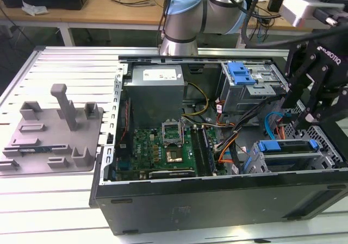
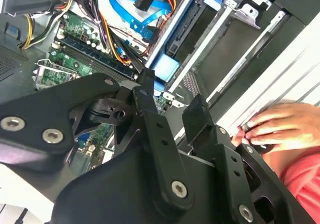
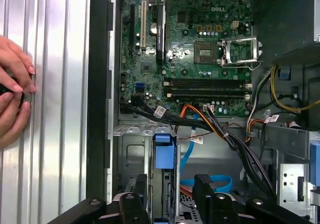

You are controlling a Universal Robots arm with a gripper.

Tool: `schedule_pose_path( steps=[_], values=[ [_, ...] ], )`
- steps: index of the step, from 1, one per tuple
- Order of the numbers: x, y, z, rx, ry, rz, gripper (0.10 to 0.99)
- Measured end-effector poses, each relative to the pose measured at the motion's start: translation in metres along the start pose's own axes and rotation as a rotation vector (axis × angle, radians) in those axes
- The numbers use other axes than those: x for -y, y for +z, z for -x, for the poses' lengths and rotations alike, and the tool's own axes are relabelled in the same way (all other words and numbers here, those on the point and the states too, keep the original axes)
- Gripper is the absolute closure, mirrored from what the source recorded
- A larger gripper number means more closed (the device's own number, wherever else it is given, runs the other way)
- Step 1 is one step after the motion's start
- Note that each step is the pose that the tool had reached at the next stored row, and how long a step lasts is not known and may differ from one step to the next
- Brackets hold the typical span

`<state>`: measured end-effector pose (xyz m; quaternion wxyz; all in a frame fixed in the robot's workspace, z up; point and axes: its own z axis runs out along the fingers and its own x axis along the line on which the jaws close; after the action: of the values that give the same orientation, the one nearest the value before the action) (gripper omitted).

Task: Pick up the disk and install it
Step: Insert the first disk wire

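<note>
On the ribbed metal table (image 1: 70,64) lies the open computer case (image 1: 217,200), pincer (image 3: 171,180) spread wide, empty.

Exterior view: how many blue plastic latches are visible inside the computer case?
3. One latch tops the far drive cage; two more latches sit on the near cage, one at each end. More may be hidden.
</note>
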<state>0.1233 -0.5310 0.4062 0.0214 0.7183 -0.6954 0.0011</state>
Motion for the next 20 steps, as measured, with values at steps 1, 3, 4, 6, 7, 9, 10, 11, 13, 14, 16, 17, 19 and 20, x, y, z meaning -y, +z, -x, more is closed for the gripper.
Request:
schedule_pose_path(
  steps=[1,3,4,6,7,9,10,11,13,14,16,17,19,20],
  values=[
    [0.0001,-0.0001,0.0025,-0.0177,0.000,0.001,0.584],
    [0.0003,-0.0002,0.0076,-0.0633,0.002,0.003,0.584],
    [0.0004,-0.0004,0.0136,-0.0935,0.003,0.004,0.584],
    [-0.0009,-0.0004,0.0271,-0.0955,0.004,-0.012,0.584],
    [-0.0008,-0.0006,0.0289,-0.0959,0.007,-0.032,0.584],
    [-0.0008,-0.0006,0.0310,-0.0966,0.011,-0.063,0.584],
    [-0.0008,-0.0007,0.0323,-0.0972,0.016,-0.081,0.584],
    [-0.0007,-0.0002,0.0326,-0.0972,0.029,-0.088,0.584],
    [-0.0006,0.0015,0.0330,-0.0986,0.066,-0.095,0.584],
    [-0.0006,0.0020,0.0331,-0.0991,0.074,-0.096,0.584],
    [-0.0007,0.0028,0.0332,-0.1042,0.096,-0.106,0.584],
    [-0.0006,0.0029,0.0334,-0.1105,0.100,-0.114,0.584],
    [-0.0006,0.0031,0.0341,-0.1361,0.104,-0.131,0.584],
    [-0.0006,0.0031,0.0356,-0.1683,0.103,-0.137,0.584]
  ],
)
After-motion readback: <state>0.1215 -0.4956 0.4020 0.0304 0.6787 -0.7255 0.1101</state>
